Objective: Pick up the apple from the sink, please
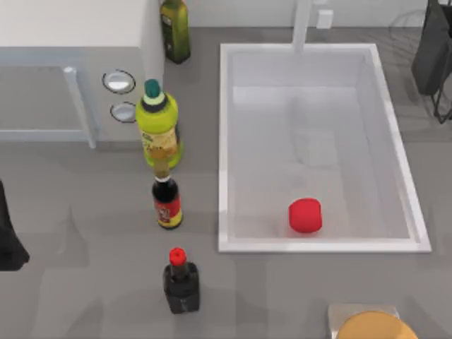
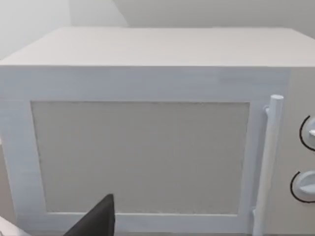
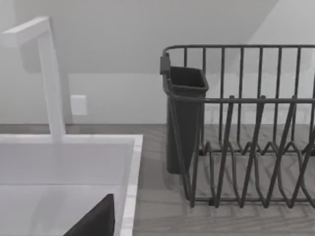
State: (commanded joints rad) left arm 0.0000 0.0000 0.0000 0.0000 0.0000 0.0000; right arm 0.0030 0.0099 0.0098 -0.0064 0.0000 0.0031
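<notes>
The apple (image 1: 305,215) is a small bright-red rounded fruit lying on the pale floor of the sink (image 1: 224,148), close to its front wall and a little right of centre. The sink is a large white rectangular basin with a raised rim; part of its rim (image 3: 129,147) also appears in the right wrist view. My left arm (image 1: 8,236) is a dark shape at the table's left edge, far from the sink, and a dark part of the left gripper (image 2: 96,220) faces a microwave. A dark part of the right gripper (image 3: 96,220) hangs over the sink's right rim.
A white microwave (image 1: 70,42) stands at the back left. Several bottles (image 1: 159,131) line up left of the sink, one with a red cap (image 1: 178,256). A white faucet (image 1: 302,25) rises behind the sink. A dark wire dish rack (image 3: 246,128) stands at the right. A yellow item (image 1: 371,326) lies at the front.
</notes>
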